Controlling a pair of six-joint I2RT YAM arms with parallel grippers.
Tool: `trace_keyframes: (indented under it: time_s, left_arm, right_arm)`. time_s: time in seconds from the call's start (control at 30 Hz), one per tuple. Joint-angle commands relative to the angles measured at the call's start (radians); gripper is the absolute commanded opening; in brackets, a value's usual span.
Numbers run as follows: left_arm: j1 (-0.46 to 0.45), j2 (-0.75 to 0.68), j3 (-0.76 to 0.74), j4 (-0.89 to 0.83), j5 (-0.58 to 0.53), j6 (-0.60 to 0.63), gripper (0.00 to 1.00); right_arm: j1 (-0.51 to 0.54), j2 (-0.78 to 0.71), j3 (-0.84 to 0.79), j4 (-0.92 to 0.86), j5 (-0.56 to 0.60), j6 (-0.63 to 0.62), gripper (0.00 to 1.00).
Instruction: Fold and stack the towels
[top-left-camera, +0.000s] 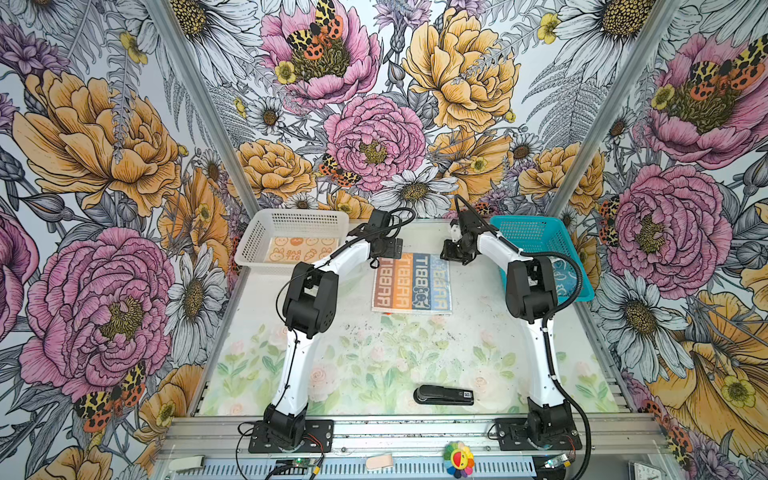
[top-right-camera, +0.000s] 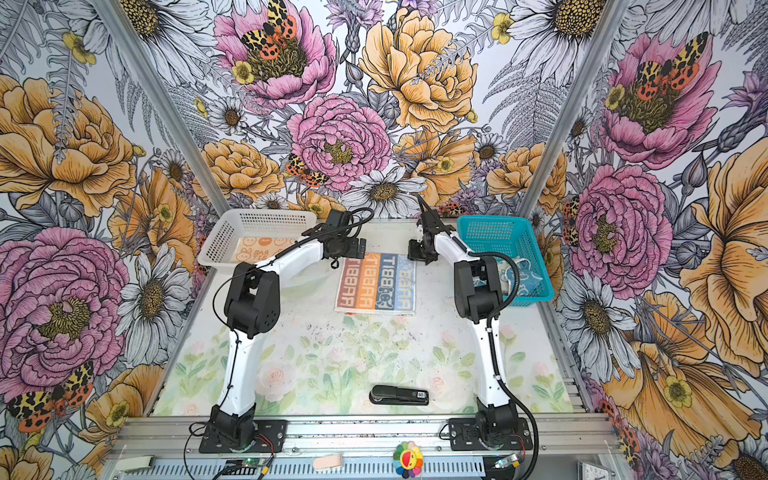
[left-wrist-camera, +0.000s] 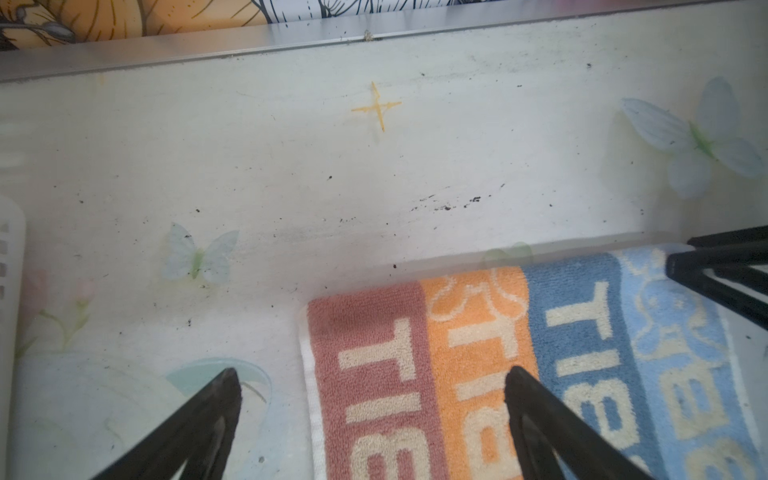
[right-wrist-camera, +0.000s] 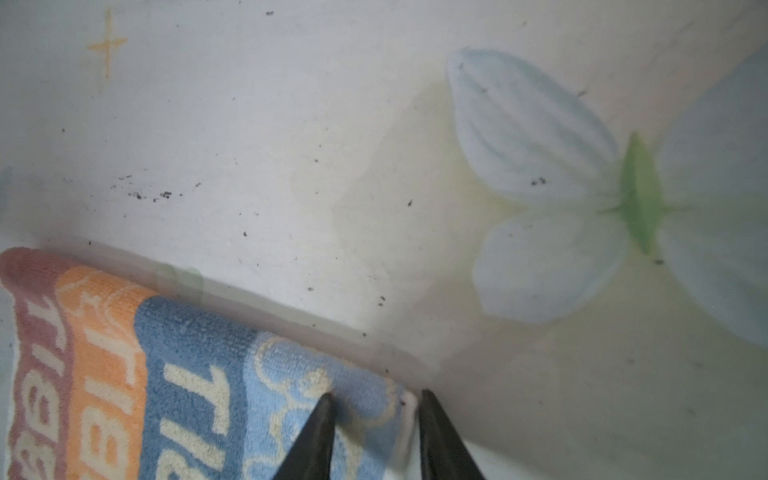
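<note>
Floral table (top-left-camera: 478, 332) holds 1 towel (top-left-camera: 411, 282) flat at far centre. Left gripper (left-wrist-camera: 370, 369) gapes wide over its far-left corner; right gripper (right-wrist-camera: 376, 392) straddles the far-right corner, jaws close-set, pinch unclear.

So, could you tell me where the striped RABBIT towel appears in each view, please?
In a top view: striped towel lies flat, mid-picture.
In a top view: striped towel mid-picture again, slightly further left.
Left wrist view: its far end, partly between the left gripper fingers.
Right wrist view: its far end, light-blue corner at the right gripper.
Shared landmark: that right gripper at the light-blue corner.
</note>
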Motion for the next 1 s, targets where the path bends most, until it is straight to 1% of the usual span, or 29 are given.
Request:
trace_keyframes:
  time_s: [0.0, 0.17, 0.27, 0.37, 0.67, 0.87, 0.97]
  left_arm:
    - [0.017, 0.011, -0.004, 0.002, 0.048, 0.008, 0.99]
    - [0.042, 0.047, 0.039, -0.04, 0.128, -0.02, 0.99]
    - [0.063, 0.079, 0.075, -0.066, 0.179, -0.044, 0.98]
    - [0.077, 0.109, 0.109, -0.085, 0.213, -0.053, 0.93]
    - [0.101, 0.161, 0.147, -0.089, 0.252, -0.066, 0.81]
    - [0.11, 0.201, 0.168, -0.09, 0.267, -0.064, 0.67]
    - [0.114, 0.214, 0.175, -0.092, 0.263, -0.064, 0.62]
  right_arm:
    - [0.003, 0.039, 0.013, -0.02, 0.0, -0.003, 0.26]
    - [0.006, 0.04, 0.014, -0.022, -0.006, 0.004, 0.09]
    - [0.006, 0.039, 0.017, -0.022, 0.002, 0.002, 0.04]
    - [0.006, 0.037, 0.019, -0.024, 0.0, 0.002, 0.0]
    - [0.006, 0.039, 0.019, -0.03, -0.006, 0.002, 0.0]
    - [0.006, 0.046, 0.017, -0.029, -0.009, 0.003, 0.0]
    - [0.005, 0.048, 0.019, -0.029, -0.011, 0.002, 0.0]
